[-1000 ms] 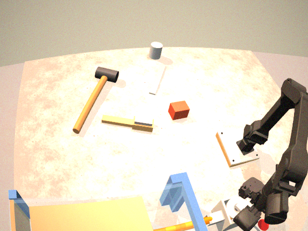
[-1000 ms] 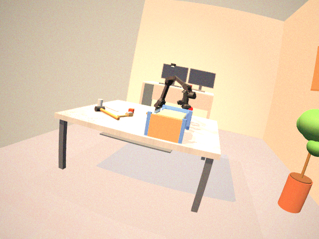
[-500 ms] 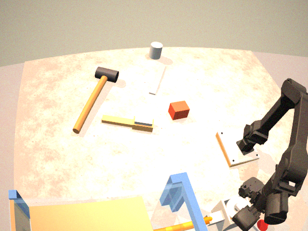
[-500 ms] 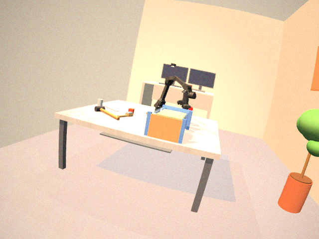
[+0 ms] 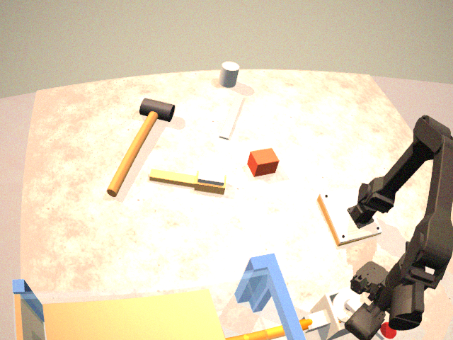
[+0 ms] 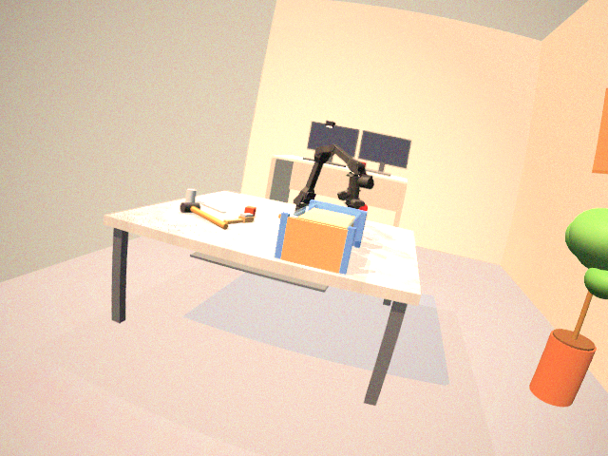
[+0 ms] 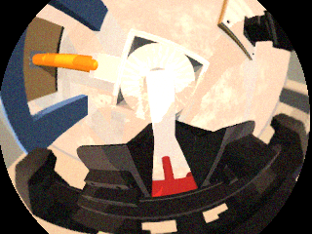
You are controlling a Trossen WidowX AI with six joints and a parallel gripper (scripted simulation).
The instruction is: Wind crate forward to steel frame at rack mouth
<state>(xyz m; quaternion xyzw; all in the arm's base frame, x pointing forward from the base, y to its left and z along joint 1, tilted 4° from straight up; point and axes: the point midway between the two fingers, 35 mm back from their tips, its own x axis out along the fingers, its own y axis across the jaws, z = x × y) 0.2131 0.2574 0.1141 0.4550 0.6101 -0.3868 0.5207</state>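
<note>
At the near right corner of the bench (image 5: pixel 73 227), my gripper (image 7: pixel 162 125) is clamped on the pale part beside the red knob (image 5: pixel 387 331) of the winch handle (image 7: pixel 163 107), whose pale arm runs out from between my fingers over the round white drum of the hand winch (image 5: pixel 345 302) sitting in its square housing. I judge the key is still over the top hole, not yet seated, though my wrist hides the joint itself, so the step in hand is getting the key into the hole. The orange strap (image 5: pixel 270 331) runs from the winch through the blue steel frame (image 5: pixel 272 289) at the mouth of the rack, toward the crate (image 5: pixel 127 318), whose pale yellow top shows behind the clear panels of the guard cubby. From above, the crate's front looks to stand back from the frame; the gap is hard to read. My next move calls for lining the key up with the hole and lowering it in; the winding comes after, steadily, so the strap pulls straight and the crate stays flat. The mallet (image 5: pixel 141 140), red block (image 5: pixel 262 161), brush (image 5: pixel 190 180) and grey cylinder (image 5: pixel 229 74) lie well apart, out of the way.
</note>
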